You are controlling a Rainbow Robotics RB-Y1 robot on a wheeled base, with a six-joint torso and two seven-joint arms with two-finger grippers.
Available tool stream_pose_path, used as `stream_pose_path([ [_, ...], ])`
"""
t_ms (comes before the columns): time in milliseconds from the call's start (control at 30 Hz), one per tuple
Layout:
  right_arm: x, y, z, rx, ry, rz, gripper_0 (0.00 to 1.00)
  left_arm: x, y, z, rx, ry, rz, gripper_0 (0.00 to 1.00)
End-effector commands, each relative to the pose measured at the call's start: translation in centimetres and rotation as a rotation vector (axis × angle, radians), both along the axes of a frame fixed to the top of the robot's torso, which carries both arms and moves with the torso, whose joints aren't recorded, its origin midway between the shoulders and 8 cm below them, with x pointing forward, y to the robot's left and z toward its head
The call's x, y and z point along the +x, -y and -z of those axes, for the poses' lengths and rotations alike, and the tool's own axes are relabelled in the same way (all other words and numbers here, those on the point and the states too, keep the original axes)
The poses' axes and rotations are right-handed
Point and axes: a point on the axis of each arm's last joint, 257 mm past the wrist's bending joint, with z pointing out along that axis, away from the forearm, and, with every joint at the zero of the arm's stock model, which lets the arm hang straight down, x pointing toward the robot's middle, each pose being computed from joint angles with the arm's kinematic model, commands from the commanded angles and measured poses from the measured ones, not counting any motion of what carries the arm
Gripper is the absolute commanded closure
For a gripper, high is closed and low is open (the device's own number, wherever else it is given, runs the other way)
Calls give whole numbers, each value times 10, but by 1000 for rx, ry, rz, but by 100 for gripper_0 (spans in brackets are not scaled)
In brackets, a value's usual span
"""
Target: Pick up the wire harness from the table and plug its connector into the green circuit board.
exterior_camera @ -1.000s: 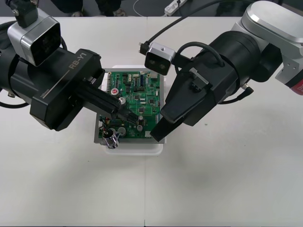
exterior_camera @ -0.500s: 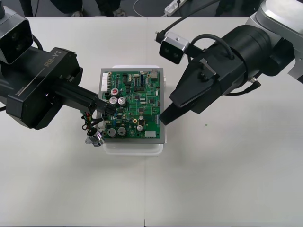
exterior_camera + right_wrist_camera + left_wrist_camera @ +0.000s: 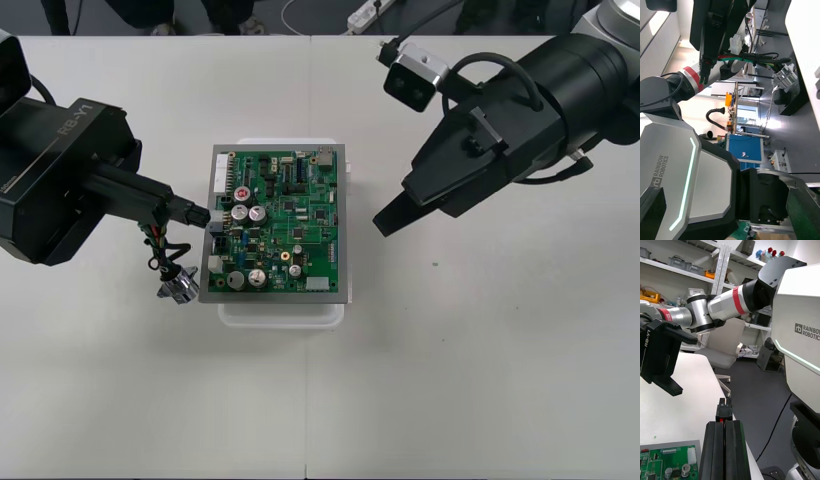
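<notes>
The green circuit board (image 3: 278, 225) lies on its white base (image 3: 282, 312) at mid-table. My left gripper (image 3: 198, 214) sits at the board's left edge, shut on the harness's small black plug (image 3: 724, 411). From there the wires (image 3: 158, 250) hang in loops down to the metal socket (image 3: 178, 288), just left of the base. In the right wrist view the red and green wires (image 3: 738, 57) and the socket (image 3: 784, 76) dangle in the air. My right gripper (image 3: 386, 220) hovers to the right of the board, clear of it, with its fingers (image 3: 673, 386) apart and nothing between them.
Bare pale table surrounds the base on all sides. Dark floor with cables and a power strip (image 3: 362, 14) runs along the far edge.
The left gripper has drawn left from over the board to its left edge, taking the harness along. The right gripper has pulled back up and to the right, off the board.
</notes>
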Motion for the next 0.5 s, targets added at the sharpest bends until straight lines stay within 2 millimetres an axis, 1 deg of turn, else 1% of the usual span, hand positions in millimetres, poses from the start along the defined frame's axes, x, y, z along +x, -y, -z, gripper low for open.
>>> stream_pose_path([
  [33,14,22,-4,31,109,44,6,-4,-21,1,-2,73,-14,100],
  [333,25,36,15,-34,194,69,6,-3,-30,3,-28,60,-44,100],
  [500,25,41,19,-60,226,69,6,6,-37,1,-59,38,-68,100],
])
